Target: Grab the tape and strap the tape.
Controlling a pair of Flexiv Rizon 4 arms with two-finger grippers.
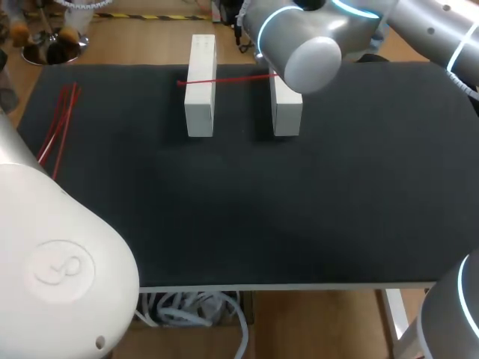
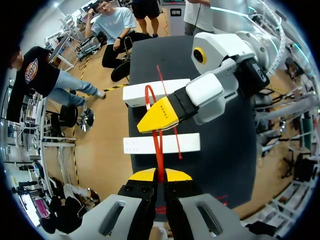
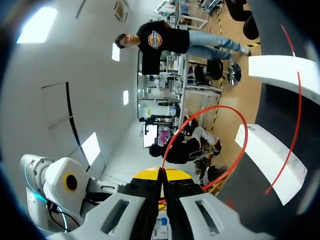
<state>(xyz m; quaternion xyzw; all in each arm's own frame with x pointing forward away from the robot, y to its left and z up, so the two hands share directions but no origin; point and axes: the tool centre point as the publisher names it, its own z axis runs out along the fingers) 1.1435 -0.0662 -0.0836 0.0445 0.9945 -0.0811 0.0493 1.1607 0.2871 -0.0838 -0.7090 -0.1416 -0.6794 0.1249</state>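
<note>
The strapping step looks to be in hand. The left end effector (image 2: pixel 160 175) is pinched together on one end of a red tape (image 2: pixel 159 150). The right end effector (image 3: pixel 162 176) is clamped on it too, so the tape arches in a loop between them. Just ahead of both, a second red strip (image 1: pixel 224 78) lies across two white blocks (image 1: pixel 200 97) on the black surface (image 1: pixel 299 209). Next, I'd guess, the loop needs closing without either end slipping. Print on a yellow fingertip (image 2: pixel 157 116) is too fine to read.
</note>
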